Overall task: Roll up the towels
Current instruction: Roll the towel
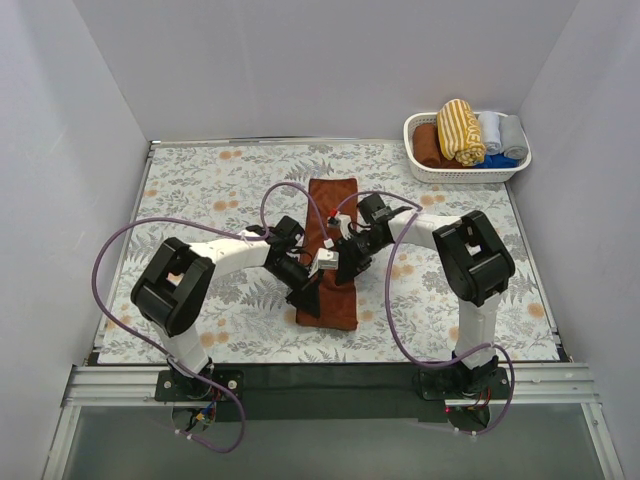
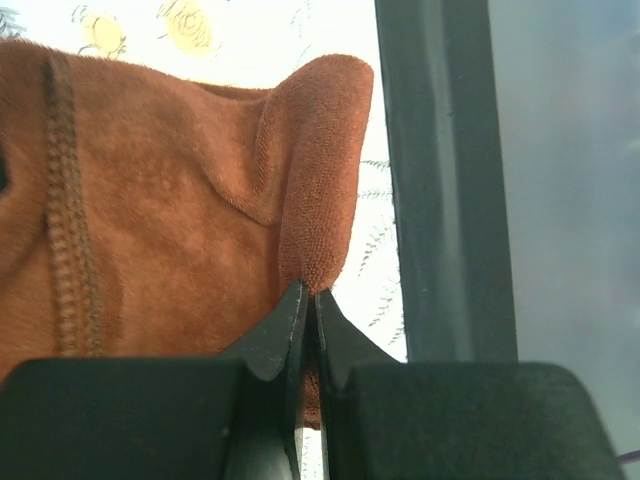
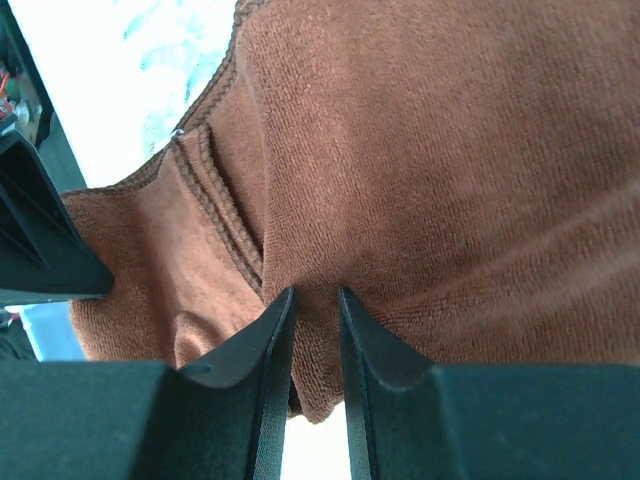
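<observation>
The long rust-brown towel (image 1: 333, 215) lies lengthwise on the middle of the table. My left gripper (image 1: 307, 297) is shut on its near left corner (image 2: 318, 190), which stands up between the jaws. My right gripper (image 1: 345, 268) is part open around a fold of the same towel (image 3: 430, 170) near its right near edge; cloth fills the gap between the jaws. Both grippers sit close together over the towel's near end. The mustard-yellow striped towel (image 1: 460, 130) lies rolled in the white basket (image 1: 425, 172) at the back right.
The basket also holds a brown roll (image 1: 429, 146), grey rolls (image 1: 502, 132) and a blue roll (image 1: 495, 159). The table has a leaf-patterned cloth (image 1: 200, 190). A black rail (image 1: 330, 378) runs along the near edge; white walls stand on three sides.
</observation>
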You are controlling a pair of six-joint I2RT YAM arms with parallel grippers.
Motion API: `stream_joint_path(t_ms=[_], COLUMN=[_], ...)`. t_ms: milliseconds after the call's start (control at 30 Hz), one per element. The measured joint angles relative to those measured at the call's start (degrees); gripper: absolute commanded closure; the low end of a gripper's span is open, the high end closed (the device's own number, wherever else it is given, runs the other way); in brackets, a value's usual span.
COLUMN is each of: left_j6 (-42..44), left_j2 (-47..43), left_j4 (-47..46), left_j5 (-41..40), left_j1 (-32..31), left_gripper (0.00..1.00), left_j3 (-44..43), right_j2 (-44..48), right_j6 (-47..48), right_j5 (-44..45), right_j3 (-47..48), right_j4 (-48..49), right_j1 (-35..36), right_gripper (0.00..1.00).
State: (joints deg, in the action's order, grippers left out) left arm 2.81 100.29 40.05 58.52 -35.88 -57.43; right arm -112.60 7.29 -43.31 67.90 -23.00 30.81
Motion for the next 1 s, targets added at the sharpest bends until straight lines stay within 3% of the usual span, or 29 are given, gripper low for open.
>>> stream_joint_path(t_ms=[333, 467, 667, 1000], left_j6=[-2.27, -2.4, -2.4, -2.69], left_j2=[-1.84, 0.07, 4.9, 8.48], left_j4=[-1.18, -1.97, -2.64, -6.03], left_j5=[0.72, 1.55, 1.92, 1.73], left_j1=[-0.28, 0.48, 3.63, 5.03], left_gripper=[0.98, 0.97, 0.95, 0.91], left_j3=[-2.01, -4.28, -4.35, -4.31], right_j2=[0.72, 2.38, 8.48, 10.93], right_j6=[1.95, 3.87, 6.03, 6.64], right_j5=[-0.42, 0.0, -0.24, -8.09], right_j3=[1.97, 4.44, 4.26, -3.93], right_j4=[-5.03, -7.96, -10.54, -11.43], right_j1=[-0.61, -2.32, -3.74, -3.69], right_gripper=[0.61, 0.52, 0.47, 0.38])
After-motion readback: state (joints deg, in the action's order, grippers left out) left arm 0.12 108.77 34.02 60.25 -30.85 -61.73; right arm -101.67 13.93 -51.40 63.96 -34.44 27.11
